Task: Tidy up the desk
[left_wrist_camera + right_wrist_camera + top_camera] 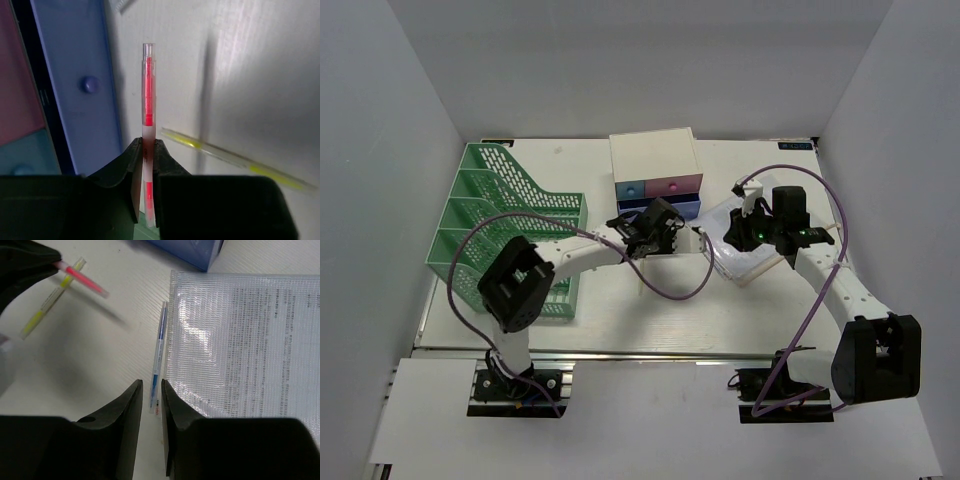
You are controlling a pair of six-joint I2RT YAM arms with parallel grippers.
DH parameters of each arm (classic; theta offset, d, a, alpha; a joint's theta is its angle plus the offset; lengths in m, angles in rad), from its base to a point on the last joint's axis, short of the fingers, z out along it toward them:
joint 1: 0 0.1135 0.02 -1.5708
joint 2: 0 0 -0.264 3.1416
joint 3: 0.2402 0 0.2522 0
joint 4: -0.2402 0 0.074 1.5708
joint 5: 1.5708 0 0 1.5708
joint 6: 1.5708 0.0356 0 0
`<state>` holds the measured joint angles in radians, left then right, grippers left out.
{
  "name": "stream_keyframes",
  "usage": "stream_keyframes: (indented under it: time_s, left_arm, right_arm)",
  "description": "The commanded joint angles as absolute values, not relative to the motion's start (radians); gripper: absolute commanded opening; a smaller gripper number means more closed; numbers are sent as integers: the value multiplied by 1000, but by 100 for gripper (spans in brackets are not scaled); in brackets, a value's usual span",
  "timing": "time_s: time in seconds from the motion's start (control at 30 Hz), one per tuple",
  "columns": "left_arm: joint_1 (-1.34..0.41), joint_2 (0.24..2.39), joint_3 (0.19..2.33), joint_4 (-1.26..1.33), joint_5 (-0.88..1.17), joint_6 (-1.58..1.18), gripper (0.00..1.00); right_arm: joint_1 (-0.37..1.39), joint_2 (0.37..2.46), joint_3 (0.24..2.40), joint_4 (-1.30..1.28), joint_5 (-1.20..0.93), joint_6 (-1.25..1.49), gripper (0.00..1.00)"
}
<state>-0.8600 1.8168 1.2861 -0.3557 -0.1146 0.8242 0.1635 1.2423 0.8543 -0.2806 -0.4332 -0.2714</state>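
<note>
The tabletop (720,315) fills the floor of the grey-walled bay in front of both arms, with a metal rail (650,350) along its near edge. Most of the clutter sits toward the back.

Near the middle, the left end effector (146,145) is pinching a pink highlighter (147,90) low on its barrel. It is just beside the blue drawer front (80,75) of the white drawer box (655,165). A yellow highlighter (235,160) lies loose on the surface below.

The right end effector (151,387) has its fingers a narrow slot apart, well above the near end of a blue pen (159,350). Neither pad touches it. That pen lies tight along the edge of a mesh document pouch (240,340).

To pick it up cleanly, I'd say the fingers should come down square and close on the barrel alone, so the pouch's edge isn't caught too.

The two end effectors work near each other, so lifting straight up looks safest. The open room is the bare strip toward the rail. The green mesh file rack (500,220) takes up the left side.
</note>
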Motion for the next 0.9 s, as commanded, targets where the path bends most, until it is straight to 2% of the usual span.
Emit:
stream_keyframes:
  time_s: [0.0, 0.13, 0.87]
  left_arm:
    - [-842, 1857, 1414, -321, -123, 940, 0]
    - [-821, 1914, 1482, -290, -118, 956, 0]
    - [-738, 2003, 1493, -8, -204, 940, 0]
  right_arm:
    - [161, 1209, 845, -245, -442, -287, 28]
    - [160, 1192, 836, -236, -428, -290, 28]
    - [156, 1190, 834, -232, -426, -296, 28]
